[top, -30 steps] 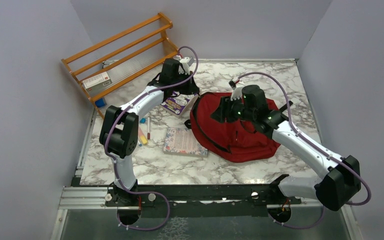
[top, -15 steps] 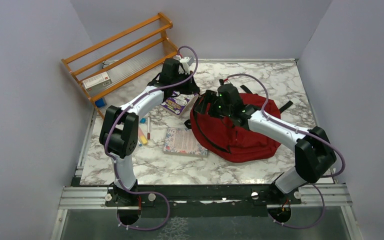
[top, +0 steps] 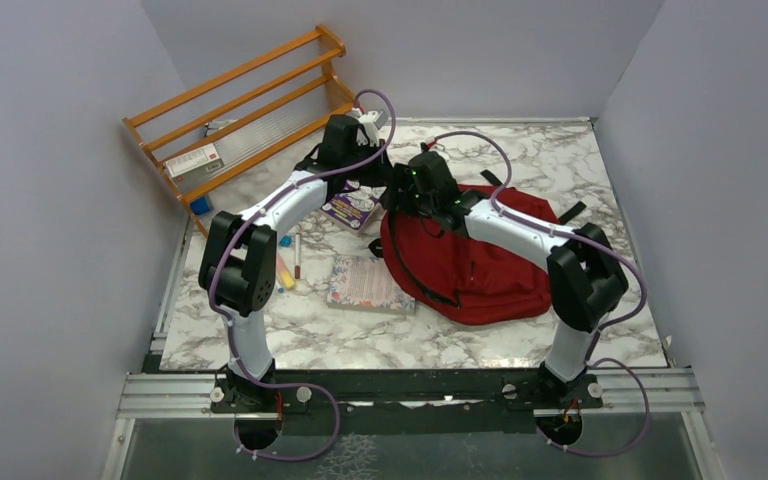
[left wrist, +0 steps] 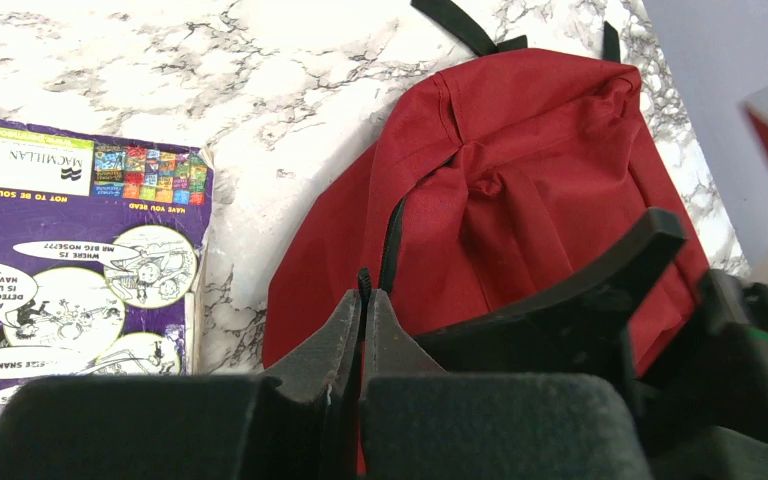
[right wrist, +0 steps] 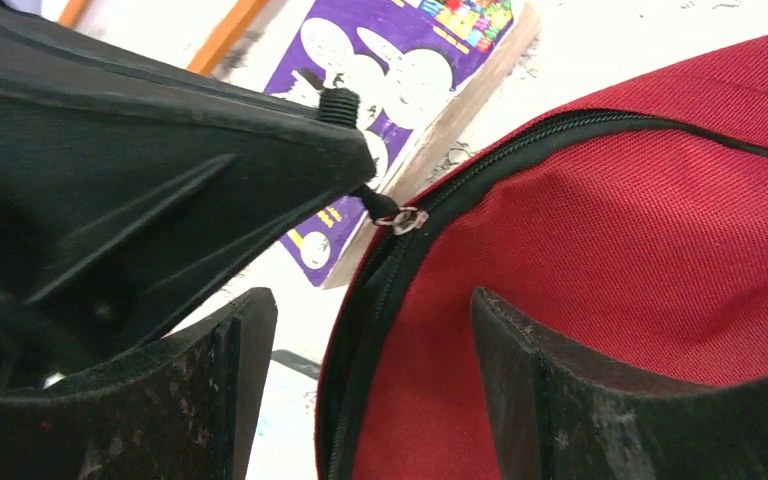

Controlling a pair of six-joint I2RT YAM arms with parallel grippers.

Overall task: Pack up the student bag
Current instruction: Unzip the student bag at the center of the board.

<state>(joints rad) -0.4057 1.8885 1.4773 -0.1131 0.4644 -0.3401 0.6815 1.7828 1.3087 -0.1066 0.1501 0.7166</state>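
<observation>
The student bag is a dark red backpack lying flat on the marble table, zipper closed along its left edge. My left gripper is shut on the black cord of the zipper pull at the bag's top-left corner. My right gripper is open right beside it. Its jaws straddle the black zipper edge of the bag with nothing clamped. In the top view both grippers meet near the bag's upper left, left and right.
A purple comic-cover book lies just left of the bag, under the left arm. A second book lies nearer the front. Pens lie at the left. A wooden rack leans in the back-left corner.
My right arm has swung left across the bag to its top-left corner, and its jaws have spread wider. The left arm and the bag have stayed put.
</observation>
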